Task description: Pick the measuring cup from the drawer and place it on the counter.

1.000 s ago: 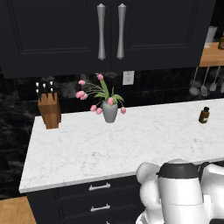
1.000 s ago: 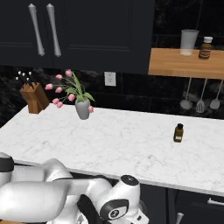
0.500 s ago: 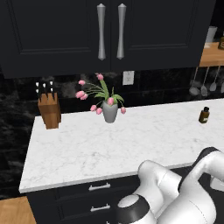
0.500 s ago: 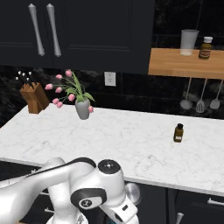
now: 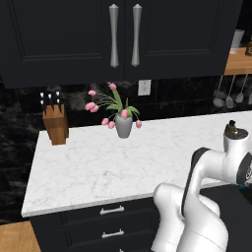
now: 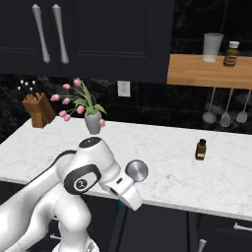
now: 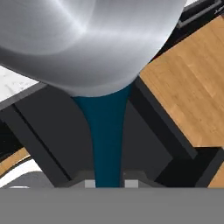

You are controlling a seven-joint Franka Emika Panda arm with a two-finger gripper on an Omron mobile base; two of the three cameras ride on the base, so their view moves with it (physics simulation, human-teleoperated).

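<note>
The two-finger gripper (image 7: 107,183) clamps the teal handle of a round steel measuring cup (image 7: 87,39), bowl at twelve o'clock.

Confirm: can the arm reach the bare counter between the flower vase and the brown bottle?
Probably yes. The fingers are shut on the measuring cup by its teal handle, near the counter front edge; nothing stands between the vase and the bottle.
</note>
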